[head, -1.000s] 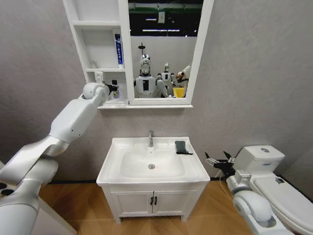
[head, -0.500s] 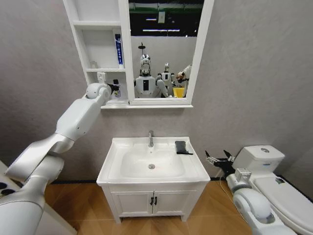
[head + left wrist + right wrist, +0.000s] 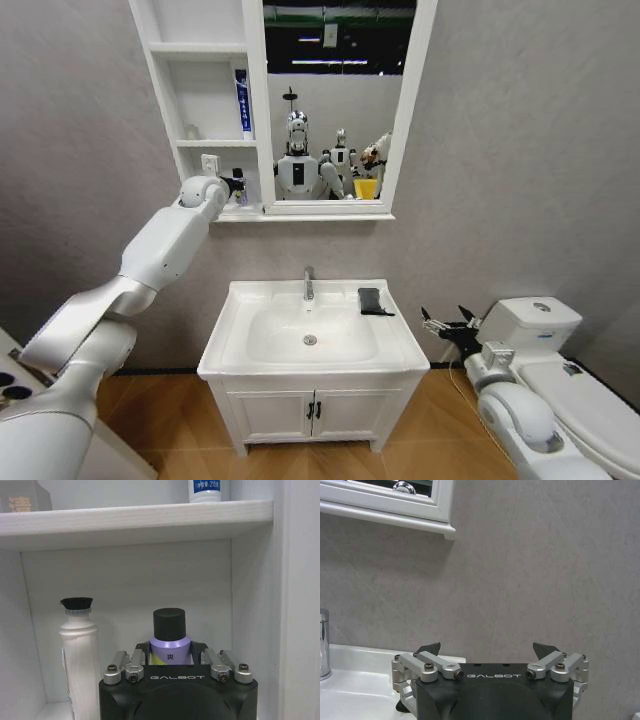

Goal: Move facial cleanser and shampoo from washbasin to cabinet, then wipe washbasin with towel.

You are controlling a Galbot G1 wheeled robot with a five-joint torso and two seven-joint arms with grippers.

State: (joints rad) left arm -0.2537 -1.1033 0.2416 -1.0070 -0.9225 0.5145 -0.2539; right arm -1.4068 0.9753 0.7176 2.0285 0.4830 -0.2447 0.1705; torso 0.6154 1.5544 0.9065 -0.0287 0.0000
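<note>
Now the left tool (image 3: 171,662) is at the cabinet (image 3: 200,100)'s bottom shelf, apparently clamped around a purple bottle (image 3: 169,640) standing there, so open it fully and retreat straight, avoiding the white bottle (image 3: 80,655) at nine o'clock; the right tool (image 3: 488,652) idles, fingers spread.

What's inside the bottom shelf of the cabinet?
In the cabinet, the bottom shelf holds a white bottle with a black cap and a purple bottle with a black cap. The left pincer covers the purple bottle's lower part.
</note>
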